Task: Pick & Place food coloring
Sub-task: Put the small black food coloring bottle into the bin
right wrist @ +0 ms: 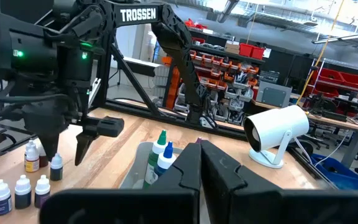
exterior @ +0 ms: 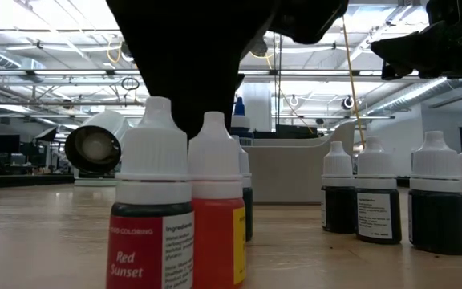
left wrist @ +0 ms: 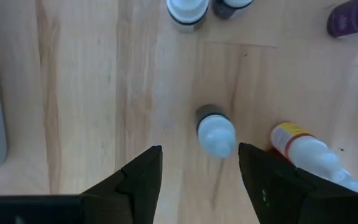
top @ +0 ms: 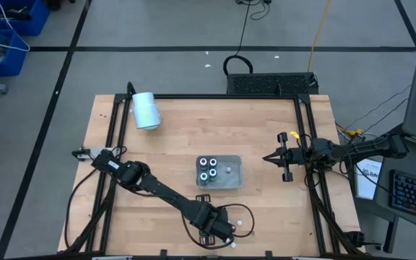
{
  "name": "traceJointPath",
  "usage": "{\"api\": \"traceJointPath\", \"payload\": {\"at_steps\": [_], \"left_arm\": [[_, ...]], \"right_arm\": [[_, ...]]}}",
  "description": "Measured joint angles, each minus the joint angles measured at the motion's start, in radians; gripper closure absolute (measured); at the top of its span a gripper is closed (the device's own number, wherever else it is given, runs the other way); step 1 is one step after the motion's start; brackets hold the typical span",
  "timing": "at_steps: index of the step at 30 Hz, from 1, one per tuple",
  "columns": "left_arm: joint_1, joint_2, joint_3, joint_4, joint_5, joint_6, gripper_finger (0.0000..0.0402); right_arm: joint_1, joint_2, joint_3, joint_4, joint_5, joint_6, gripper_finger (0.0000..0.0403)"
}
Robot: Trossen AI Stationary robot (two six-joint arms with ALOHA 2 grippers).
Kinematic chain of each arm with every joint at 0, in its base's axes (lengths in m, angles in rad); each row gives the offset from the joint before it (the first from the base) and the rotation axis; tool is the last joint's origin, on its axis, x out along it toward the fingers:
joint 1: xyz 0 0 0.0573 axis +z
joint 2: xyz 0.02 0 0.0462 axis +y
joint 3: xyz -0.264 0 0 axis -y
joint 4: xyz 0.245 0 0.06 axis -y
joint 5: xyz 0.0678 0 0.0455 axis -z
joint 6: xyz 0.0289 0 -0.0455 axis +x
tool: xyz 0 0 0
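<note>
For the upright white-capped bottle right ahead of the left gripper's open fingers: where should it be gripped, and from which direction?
Grip the dark-bodied bottle by its white cap and neck, coming straight down from above. It stands upright, free on both sides, and the left gripper already hangs open beside it. Keep the fingers off the orange-labelled bottle standing close by.

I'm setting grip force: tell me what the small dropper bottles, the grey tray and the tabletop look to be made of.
Dropper bottles: apparently plastic, with matte white caps and printed paper-like labels such as "Red Sunset".
Grey tray: probably moulded plastic, with smooth, dull, rounded walls; material is uncertain.
Tabletop: wood, showing light butcher-block strips with visible grain and a low sheen.
</note>
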Motion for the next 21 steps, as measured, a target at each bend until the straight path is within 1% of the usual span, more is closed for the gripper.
{"api": "traceJointPath", "payload": {"at_steps": [5, 14, 21], "left_arm": [[0.001, 0.000, 0.000, 0.007, 0.018, 0.015, 0.0185], [0.014, 0.000, 0.000, 0.022, 0.019, 0.041, 0.0186], [0.025, 0.000, 0.000, 0.038, 0.044, 0.043, 0.0186]], "right_arm": [[0.000, 0.000, 0.000, 0.000, 0.000, 0.000, 0.0403], [0.000, 0.000, 0.000, 0.000, 0.000, 0.000, 0.0403], [0.000, 0.000, 0.000, 0.000, 0.000, 0.000, 0.0403]]}}
